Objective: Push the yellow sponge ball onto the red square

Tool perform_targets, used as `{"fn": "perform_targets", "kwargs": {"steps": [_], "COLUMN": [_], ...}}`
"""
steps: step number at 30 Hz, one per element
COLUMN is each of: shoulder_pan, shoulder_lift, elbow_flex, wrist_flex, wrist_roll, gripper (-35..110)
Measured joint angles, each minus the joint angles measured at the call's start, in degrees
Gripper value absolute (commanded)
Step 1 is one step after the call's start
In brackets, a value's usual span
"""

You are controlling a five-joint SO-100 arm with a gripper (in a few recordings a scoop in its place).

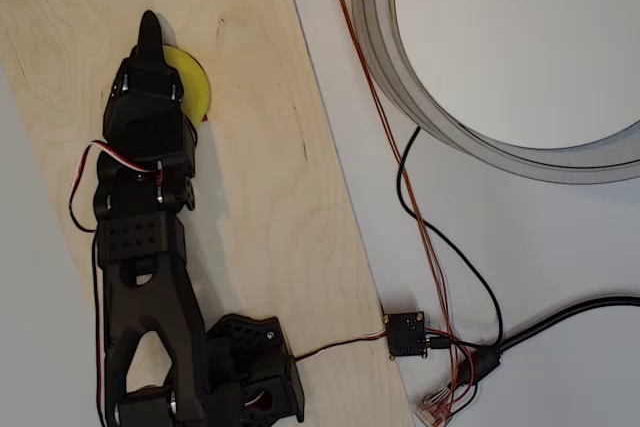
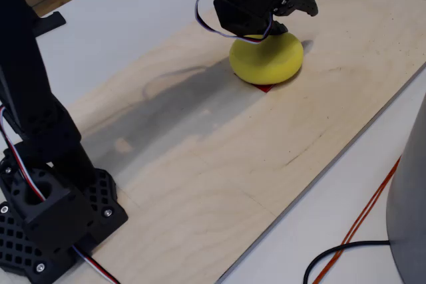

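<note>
In the overhead view, the black arm reaches up the wooden board (image 1: 270, 197) on the bench, its gripper (image 1: 152, 42) covering most of the yellow sponge ball (image 1: 195, 87). In the fixed view, the yellow sponge ball (image 2: 266, 59) sits on the red square (image 2: 265, 88), of which a sliver shows; the gripper (image 2: 293, 4) rests over the ball, fingers partly open, grasping nothing.

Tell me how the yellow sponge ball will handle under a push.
The yellow sponge ball looks matte and foamy, so probably light and squashy under the gripper. Its flattened underside suggests it slides rather than rolls. It covers most of the red square, so nudges should stay gentle.
</note>
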Motion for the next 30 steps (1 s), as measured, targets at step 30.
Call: {"fn": "perform_targets", "kwargs": {"steps": [30], "shoulder_pan": [-0.26], "shoulder_lift": [5.01], "elbow_flex": [4.39], "wrist_flex": [0.79], "wrist_roll": [-0.97], "gripper": [20]}}
